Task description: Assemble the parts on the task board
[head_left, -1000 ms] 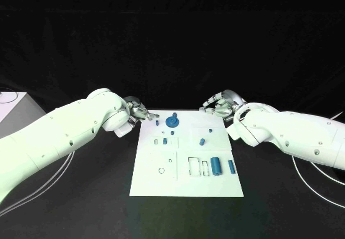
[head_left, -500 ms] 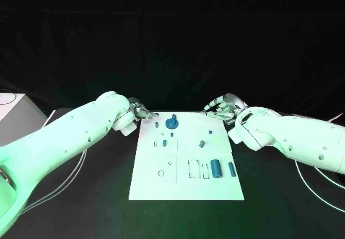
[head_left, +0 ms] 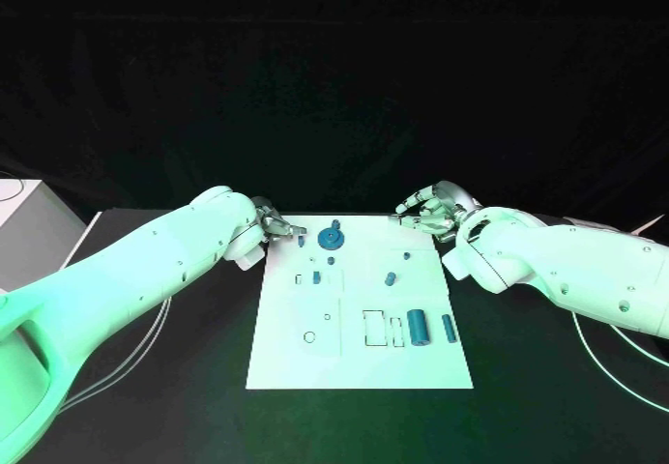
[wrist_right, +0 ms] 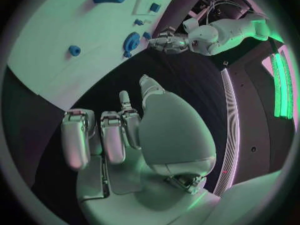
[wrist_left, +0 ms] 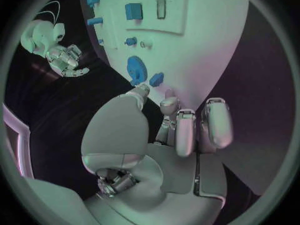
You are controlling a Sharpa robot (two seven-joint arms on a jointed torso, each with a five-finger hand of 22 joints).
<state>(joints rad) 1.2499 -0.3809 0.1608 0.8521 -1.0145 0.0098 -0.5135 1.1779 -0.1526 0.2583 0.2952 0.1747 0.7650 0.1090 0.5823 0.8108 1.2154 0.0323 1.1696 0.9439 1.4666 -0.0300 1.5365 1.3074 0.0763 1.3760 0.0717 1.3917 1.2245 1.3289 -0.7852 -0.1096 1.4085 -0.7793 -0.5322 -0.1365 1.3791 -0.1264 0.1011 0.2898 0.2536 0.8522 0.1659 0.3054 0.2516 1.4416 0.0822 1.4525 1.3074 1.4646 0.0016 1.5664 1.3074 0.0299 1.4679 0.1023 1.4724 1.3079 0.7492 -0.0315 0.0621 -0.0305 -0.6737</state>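
The white task board (head_left: 356,362) lies in the middle of the black table. A blue gear (head_left: 332,238) stands near its far edge, with a small blue part (head_left: 303,242) just to its left. My left hand (head_left: 275,230) hovers at the board's far left corner, fingers stretched out and holding nothing; its thumb tip (wrist_left: 141,91) is close to the small blue part (wrist_left: 156,78) and the gear (wrist_left: 135,69). My right hand (head_left: 429,211) is at the far right corner, over the table beside the board (wrist_right: 56,40), fingers apart and empty.
More blue parts lie on the board: a small block (head_left: 316,277), a peg (head_left: 391,278), a thick cylinder (head_left: 419,327) and a thin one (head_left: 449,328) near the front right. A white box (head_left: 25,217) stands at the table's left edge.
The left arm has lowered its hand at the far left corner. The right hand has barely moved.
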